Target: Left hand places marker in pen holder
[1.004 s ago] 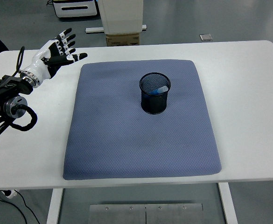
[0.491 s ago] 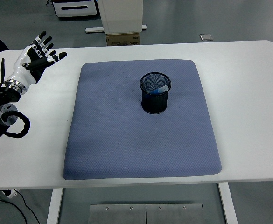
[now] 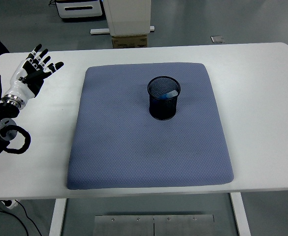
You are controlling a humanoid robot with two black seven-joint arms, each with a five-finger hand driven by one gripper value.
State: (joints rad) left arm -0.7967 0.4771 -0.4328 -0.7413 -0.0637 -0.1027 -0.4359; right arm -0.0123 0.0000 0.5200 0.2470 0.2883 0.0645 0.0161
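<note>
we see the marker (image 3: 171, 93) lying tilted inside the black mesh pen holder (image 3: 163, 98), which stands upright on the blue mat (image 3: 148, 128) covering the white worktop (image 3: 262, 98). our left hand (image 3: 33, 73) is well apart at the far left, fingers spread, holding nothing.

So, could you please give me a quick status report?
Left hand open, empty, over table's left. Marker in pen holder. Nothing in the way.
</note>
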